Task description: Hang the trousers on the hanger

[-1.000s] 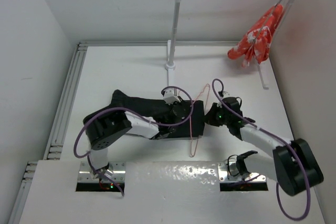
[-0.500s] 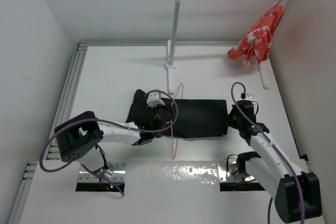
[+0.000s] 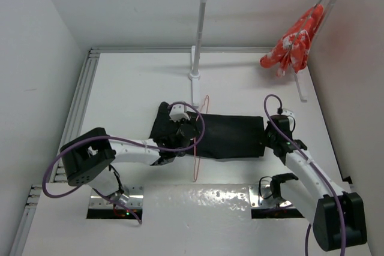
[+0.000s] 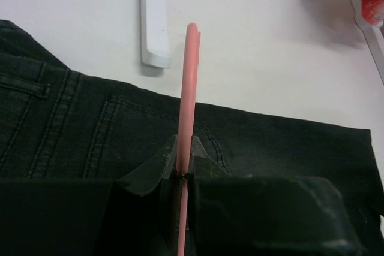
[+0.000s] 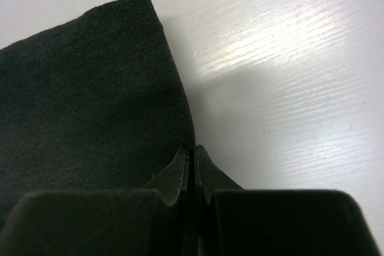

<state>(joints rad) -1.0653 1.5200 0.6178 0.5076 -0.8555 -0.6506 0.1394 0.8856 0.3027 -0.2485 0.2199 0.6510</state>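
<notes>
The black trousers (image 3: 231, 136) lie folded flat across the middle of the table. The thin pale-pink hanger (image 3: 200, 142) crosses their left part, running from far to near. My left gripper (image 3: 188, 134) is shut on the hanger wire above the trousers; in the left wrist view the wire (image 4: 189, 88) runs straight up from between the closed gripper (image 4: 185, 161), over the stitched fabric (image 4: 90, 130). My right gripper (image 3: 268, 140) is shut on the trousers' right edge; the right wrist view shows the gripper (image 5: 193, 155) pinching the fabric edge (image 5: 90, 88).
A white clothes rack (image 3: 198, 34) stands at the back, its foot (image 4: 155, 22) just beyond the trousers. A bright orange-red bundle (image 3: 294, 43) hangs at the rack's right end. A rail (image 3: 78, 118) runs along the table's left edge. The walls are close on both sides.
Over the last second my left gripper carried the hanger leftward and my right gripper drew the trousers' edge right, sliding them along as a whole. Since half a second ago there are only small shifts.
</notes>
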